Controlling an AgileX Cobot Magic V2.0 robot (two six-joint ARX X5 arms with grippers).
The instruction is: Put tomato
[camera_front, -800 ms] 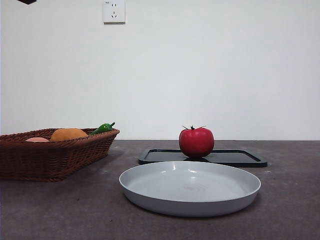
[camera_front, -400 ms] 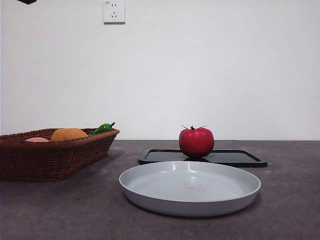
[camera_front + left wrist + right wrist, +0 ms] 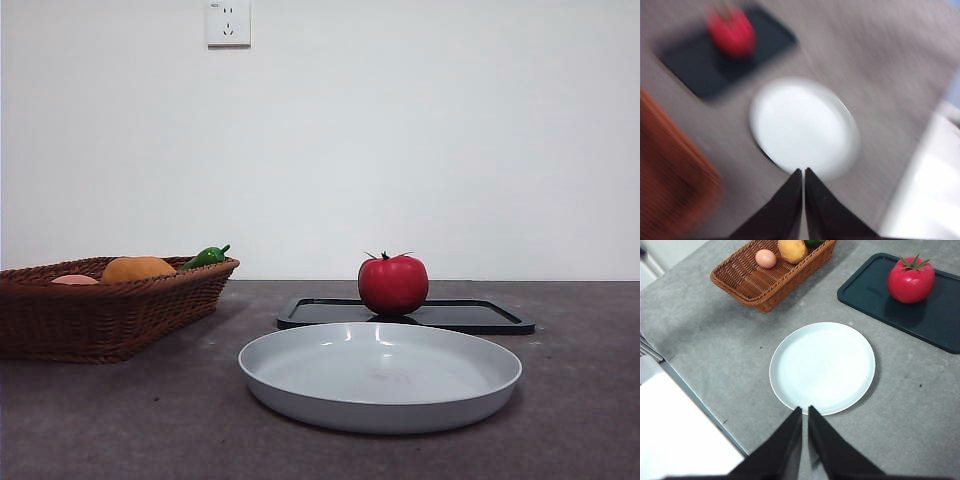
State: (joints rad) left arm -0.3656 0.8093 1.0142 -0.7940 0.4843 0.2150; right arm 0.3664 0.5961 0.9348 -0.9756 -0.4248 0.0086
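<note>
On the grey tabletop [image 3: 700, 330] the tomato [image 3: 910, 280] sits on a black tray [image 3: 940, 320]; both tools' jaws are pressed together, holding nothing. Being round and glossy, it might roll from a pinch.

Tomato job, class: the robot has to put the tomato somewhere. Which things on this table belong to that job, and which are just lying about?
Belonging to the job:
- tomato, on the black tray
- grey plate, empty, the likely place for it

Just lying about:
- wicker basket
- orange fruit, green pepper and egg in it
- wall socket
</note>
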